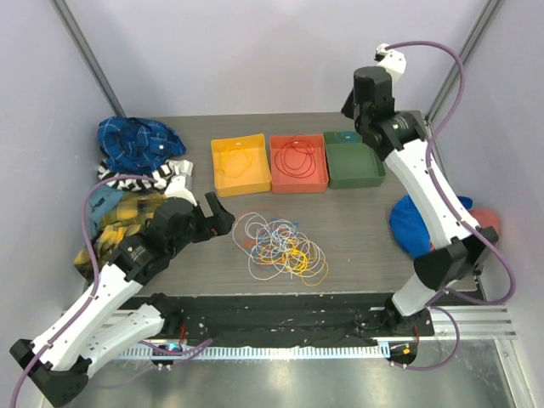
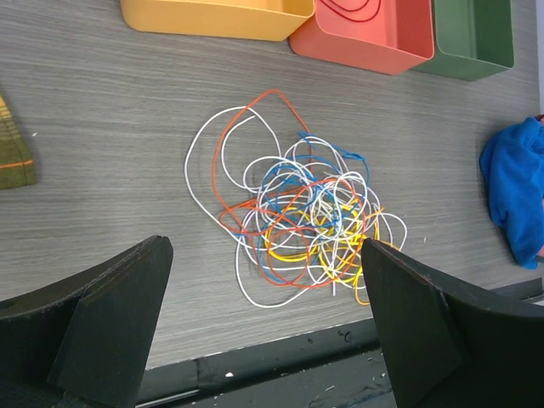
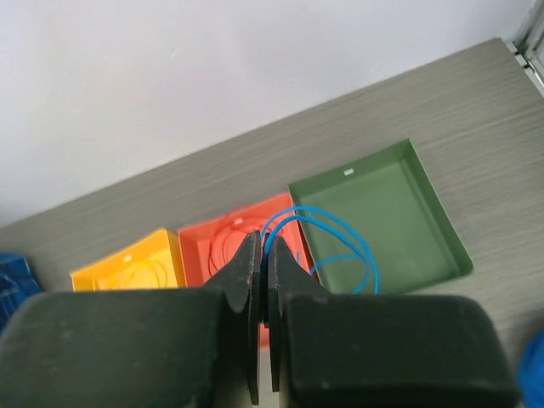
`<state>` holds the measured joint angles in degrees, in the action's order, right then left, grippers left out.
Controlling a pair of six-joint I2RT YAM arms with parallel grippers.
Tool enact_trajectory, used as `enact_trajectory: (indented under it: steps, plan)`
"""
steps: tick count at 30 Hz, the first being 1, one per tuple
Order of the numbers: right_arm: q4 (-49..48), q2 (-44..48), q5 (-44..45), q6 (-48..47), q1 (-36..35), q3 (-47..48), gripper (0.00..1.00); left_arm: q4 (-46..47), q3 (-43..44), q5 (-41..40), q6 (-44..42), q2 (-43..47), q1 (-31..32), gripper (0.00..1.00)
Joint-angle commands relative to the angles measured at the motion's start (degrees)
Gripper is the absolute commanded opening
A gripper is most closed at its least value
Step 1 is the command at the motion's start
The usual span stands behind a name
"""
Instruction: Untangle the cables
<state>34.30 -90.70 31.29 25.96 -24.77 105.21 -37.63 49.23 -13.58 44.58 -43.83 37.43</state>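
Grey worktop (image 1: pixel 357 229) is carrying everything.

Cloth heap (image 1: pixel 127 170), blue plaid, stripes and yellow, is crowding the left edge, right beside the left arm's forearm. A blue cloth (image 1: pixel 412 225) is lying at the right edge, partly behind the right arm.

Three trays are sitting in a row at the back, touching or nearly so: yellow tray (image 1: pixel 242 189), red tray (image 1: pixel 298 185), green tray (image 1: pixel 355 163). A yellow cable (image 1: pixel 236 160) is lying in the yellow one and a red cable (image 1: pixel 297 157) is coiling in the red one.

The tangle of cables (image 1: pixel 280 246) is lying on bare worktop in front of the trays, near the front edge and well apart from both cloths. White, orange, yellow, red and blue loops are crossing one another; one orange and one white loop are spreading out to the left of the knot.

Left claw (image 1: pixel 219 214) is hovering just left of the tangle, gaping wide and holding nothing. In its wrist view the knot is showing between the two fingers (image 2: pixel 110 314).

Right claw (image 3: pixel 262 242) is raised above the back row, fingers pressed almost together and pinching a blue cable (image 3: pixel 340 229). The loop is dangling over the seam between the red and green trays, mostly over the green.
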Motion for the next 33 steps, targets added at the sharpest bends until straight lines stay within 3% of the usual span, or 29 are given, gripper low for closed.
enact_trajectory:
  steps: [1,23,25,26,29,33]
  plan:
    - [-2.6,-2.8,-3.7,1.3,2.9,7.5,0.01,-1.7,-1.1,-2.2,-0.5,1.6,0.1,1.00]
    - [-10.0,-15.0,-7.4,1.8,11.8,1.6,0.01,-0.3,-1.9,-3.9,-1.2,-3.1,0.1,1.00]
    - [-9.8,-16.9,-9.2,2.0,12.2,1.7,0.18,-0.3,-1.9,-3.9,-1.0,-3.6,0.1,1.00]
    - [-9.5,-18.3,-9.4,2.3,12.4,1.6,0.44,-0.3,-1.7,-3.9,-1.0,-3.9,0.1,1.00]
    - [-9.1,-19.8,-9.9,3.5,13.4,0.4,0.77,-0.5,-1.2,-3.9,-0.9,-4.5,0.1,1.00]
    - [-9.1,-18.6,-9.4,3.4,14.1,-0.4,0.82,-0.9,-0.7,-4.1,-0.8,-4.8,0.1,1.00]
